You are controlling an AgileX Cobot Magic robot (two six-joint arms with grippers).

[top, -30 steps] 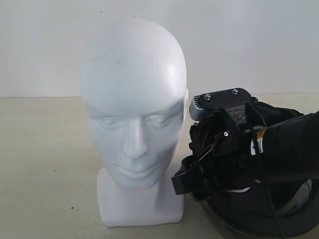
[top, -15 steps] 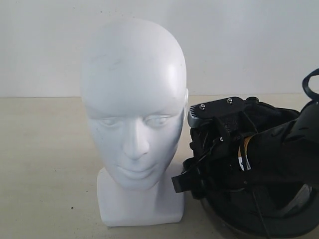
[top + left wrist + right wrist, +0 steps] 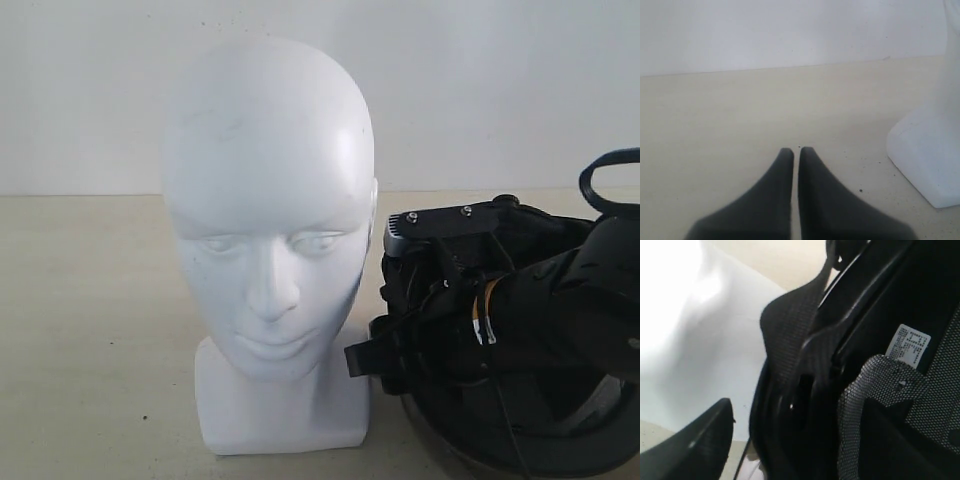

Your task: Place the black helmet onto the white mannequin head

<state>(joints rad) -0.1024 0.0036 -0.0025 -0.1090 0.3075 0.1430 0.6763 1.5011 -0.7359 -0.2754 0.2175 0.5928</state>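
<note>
one black helmet [image 3: 560,440] just beside white mannequin head [image 3: 268,230]

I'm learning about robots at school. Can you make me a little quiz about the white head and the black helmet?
1. True or false: the black helmet is already on the white mannequin head.
2. In the exterior view, where is the helmet? A. left of the head. B. right of the head. C. on top of the head.
3. Fill the gap: the left gripper holds nothing and its fingers are ____ (open or shut).
Key: 1 false; 2 B; 3 shut.
</note>
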